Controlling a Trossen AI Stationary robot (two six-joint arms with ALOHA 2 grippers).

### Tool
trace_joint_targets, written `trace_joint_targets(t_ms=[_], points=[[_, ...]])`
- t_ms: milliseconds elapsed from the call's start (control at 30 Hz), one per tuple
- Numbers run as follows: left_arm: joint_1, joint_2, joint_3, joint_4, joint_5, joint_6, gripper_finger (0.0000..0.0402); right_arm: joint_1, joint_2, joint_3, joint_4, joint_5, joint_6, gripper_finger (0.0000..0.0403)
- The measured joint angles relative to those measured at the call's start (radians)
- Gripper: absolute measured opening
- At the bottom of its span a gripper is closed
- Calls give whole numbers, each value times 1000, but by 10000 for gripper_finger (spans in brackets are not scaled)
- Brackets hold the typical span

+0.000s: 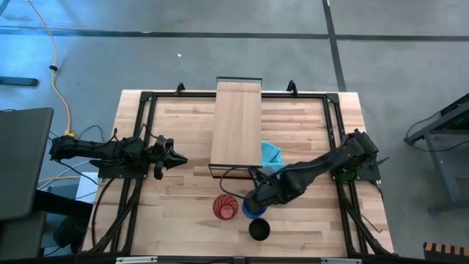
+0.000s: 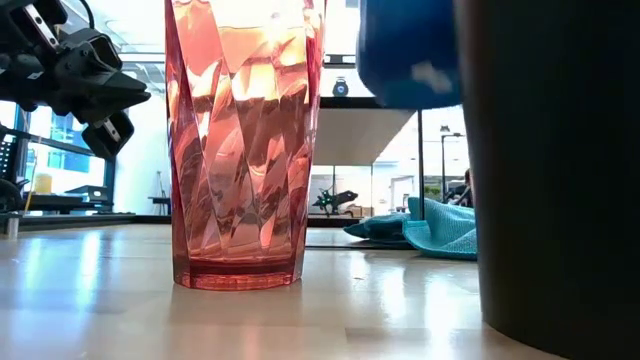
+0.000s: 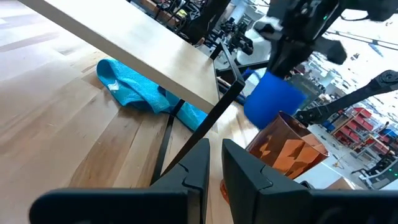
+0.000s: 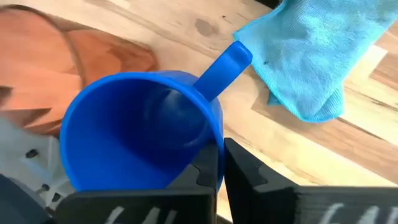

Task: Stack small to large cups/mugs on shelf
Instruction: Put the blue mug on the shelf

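The blue mug (image 1: 254,209) hangs in my right gripper (image 1: 258,198), lifted off the table between the red-orange tumbler (image 1: 226,206) and the black cup (image 1: 259,229). Both of those stand upright on their bases on the tabletop. In the low view the mug (image 2: 410,50) floats high between the tumbler (image 2: 245,140) and the black cup (image 2: 560,170). The light-wood shelf (image 1: 236,110) stands farther back on its black frame. My left gripper (image 1: 174,157) waits shut at the table's left, above the wood, pointing toward the shelf. My right gripper pinches the mug's wall at the rim (image 4: 214,146), on the same side as the handle (image 4: 224,65). One finger (image 4: 196,177) sits inside the mug and one finger (image 4: 249,171) outside. The mug is lifted clear of the table, hanging below the fingers.
A light-blue cloth (image 1: 272,152) lies crumpled on the table by the shelf's near right corner, just behind the right arm. The shelf's black frame leg (image 3: 205,124) slants down near the tumbler (image 3: 286,149). Bare slatted tabletop (image 1: 183,198) lies left of the tumbler.
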State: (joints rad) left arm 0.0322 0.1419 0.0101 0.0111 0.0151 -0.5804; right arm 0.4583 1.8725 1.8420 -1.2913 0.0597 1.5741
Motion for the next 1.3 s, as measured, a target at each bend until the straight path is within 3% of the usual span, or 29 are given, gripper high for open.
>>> trace_joint_targets(t_ms=[367, 600, 1300], points=[[0, 0, 0, 0, 0, -30, 33, -23, 0, 229, -198, 77, 17, 0], [0, 0, 0, 0, 0, -30, 33, -90, -1, 330, -282, 98, -61, 0], [0, 0, 0, 0, 0, -53, 33, -426, 0, 391, -245, 81, -410, 0]])
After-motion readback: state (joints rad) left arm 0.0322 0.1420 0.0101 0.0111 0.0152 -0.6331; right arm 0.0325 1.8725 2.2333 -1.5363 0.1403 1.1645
